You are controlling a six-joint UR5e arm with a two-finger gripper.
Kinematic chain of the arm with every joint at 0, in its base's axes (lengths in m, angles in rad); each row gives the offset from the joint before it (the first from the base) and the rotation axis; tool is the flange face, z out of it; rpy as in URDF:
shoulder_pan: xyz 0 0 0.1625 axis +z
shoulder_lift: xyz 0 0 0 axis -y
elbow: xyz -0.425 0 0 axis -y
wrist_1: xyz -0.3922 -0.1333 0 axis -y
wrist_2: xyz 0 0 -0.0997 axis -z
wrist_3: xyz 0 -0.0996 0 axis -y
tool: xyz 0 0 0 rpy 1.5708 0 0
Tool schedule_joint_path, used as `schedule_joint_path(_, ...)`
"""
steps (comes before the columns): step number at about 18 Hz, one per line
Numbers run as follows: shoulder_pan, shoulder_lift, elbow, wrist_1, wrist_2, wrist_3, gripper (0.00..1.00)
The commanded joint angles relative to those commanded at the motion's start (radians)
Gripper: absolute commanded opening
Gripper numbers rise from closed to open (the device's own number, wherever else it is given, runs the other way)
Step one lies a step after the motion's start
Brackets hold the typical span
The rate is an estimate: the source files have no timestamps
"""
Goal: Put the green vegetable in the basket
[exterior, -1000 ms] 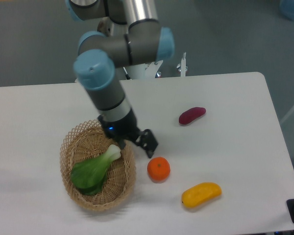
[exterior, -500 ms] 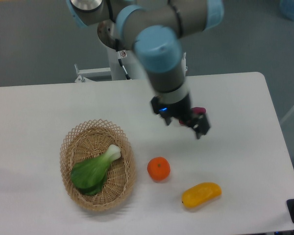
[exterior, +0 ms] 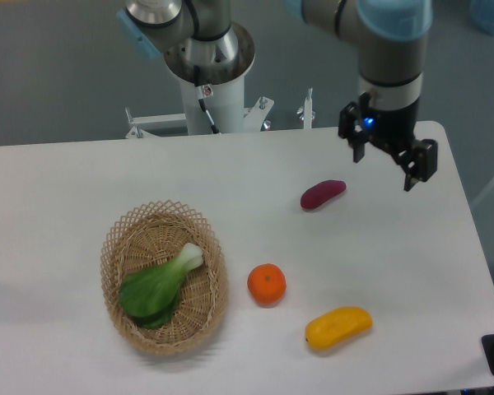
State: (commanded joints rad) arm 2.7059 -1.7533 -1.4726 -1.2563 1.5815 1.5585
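The green vegetable (exterior: 158,284), dark green leaves with a short white stem, lies inside the tan wicker basket (exterior: 123,235) at the left of the table. My gripper (exterior: 387,162) is open and empty, raised above the table's far right side, well away from the basket and to the right of a purple vegetable.
A purple sweet-potato-like toy (exterior: 323,194) lies right of centre. An orange (exterior: 266,283) sits just right of the basket. A yellow mango-shaped fruit (exterior: 338,326) lies near the front. The robot base (exterior: 209,66) stands behind the table's far edge.
My gripper has swung from beside the basket across the table to the far right and risen. The vegetable stays in the basket.
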Motion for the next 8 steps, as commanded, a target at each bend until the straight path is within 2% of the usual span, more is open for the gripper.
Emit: schedule_joint_path(8, 0.003, -0.002, -0.002, 0.002, -0.034, -0.002, 1.0)
